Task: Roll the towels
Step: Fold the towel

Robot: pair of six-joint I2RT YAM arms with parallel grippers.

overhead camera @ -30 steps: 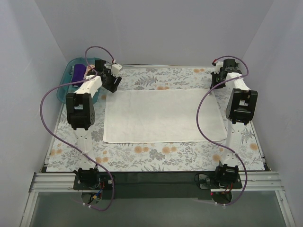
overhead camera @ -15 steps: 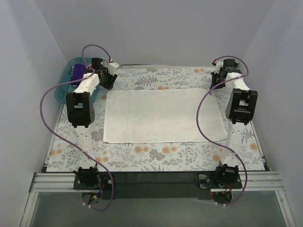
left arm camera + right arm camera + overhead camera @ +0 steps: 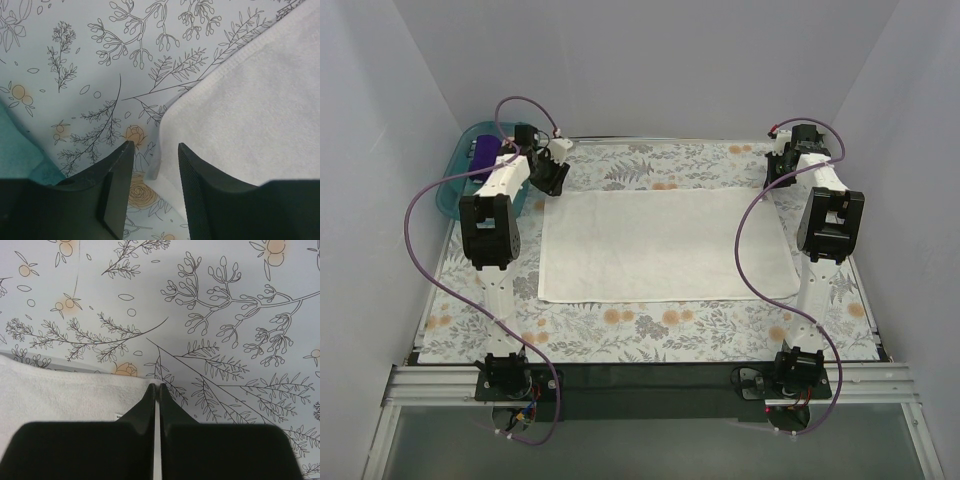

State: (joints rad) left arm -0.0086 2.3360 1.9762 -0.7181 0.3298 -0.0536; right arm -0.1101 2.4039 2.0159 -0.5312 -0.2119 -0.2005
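- Since a moment ago the left gripper has shifted a little and now sits over the far-left corner of the white towel; the right arm has not budged.
- Its fingers stand apart, with the towel's corner edge lying in the gap between them.
- At the towel's far-right corner, the right gripper has its fingers pressed together; I cannot tell whether cloth is caught between them.
- The white towel lies flat and spread out on the floral sheet.
- Beyond the towel's far-left corner, a dark purple towel rests in the teal tray.
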